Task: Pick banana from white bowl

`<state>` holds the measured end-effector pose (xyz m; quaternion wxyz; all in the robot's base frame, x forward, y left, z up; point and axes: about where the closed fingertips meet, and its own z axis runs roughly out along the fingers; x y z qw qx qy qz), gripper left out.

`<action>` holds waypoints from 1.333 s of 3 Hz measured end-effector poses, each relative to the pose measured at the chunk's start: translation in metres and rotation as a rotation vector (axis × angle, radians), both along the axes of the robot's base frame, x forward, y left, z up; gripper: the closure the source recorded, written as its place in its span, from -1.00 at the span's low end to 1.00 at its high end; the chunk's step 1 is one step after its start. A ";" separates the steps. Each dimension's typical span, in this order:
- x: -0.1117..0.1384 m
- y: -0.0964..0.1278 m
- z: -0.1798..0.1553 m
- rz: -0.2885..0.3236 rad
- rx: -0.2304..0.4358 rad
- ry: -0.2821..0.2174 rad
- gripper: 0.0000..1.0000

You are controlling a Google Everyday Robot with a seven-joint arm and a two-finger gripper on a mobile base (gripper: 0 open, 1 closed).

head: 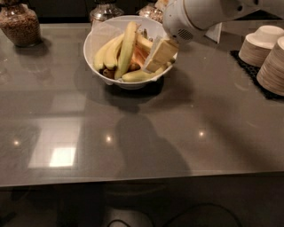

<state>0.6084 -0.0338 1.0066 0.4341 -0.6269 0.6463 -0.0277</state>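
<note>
The white bowl stands at the back middle of the grey table and holds several bananas. The plain yellow, nearly straight banana lies along the bowl's front edge. The longest greenish-yellow banana runs up the middle, and a curved yellow banana lies on the left. My gripper, cream-coloured on a white arm, reaches in from the right. It hangs above the bowl's right side, just above the right end of the straight banana. It hides part of another banana behind it.
Glass jars stand at the back: one at the left, two behind the bowl. Stacks of small cream bowls sit on a black mat at the right edge. The table's front edge runs across the lower view.
</note>
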 end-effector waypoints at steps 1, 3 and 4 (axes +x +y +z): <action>0.025 0.020 -0.009 0.005 -0.003 -0.037 -0.50; 0.057 0.025 -0.028 -0.049 -0.028 -0.054 -0.28; 0.069 0.020 -0.039 -0.086 -0.041 -0.035 -0.28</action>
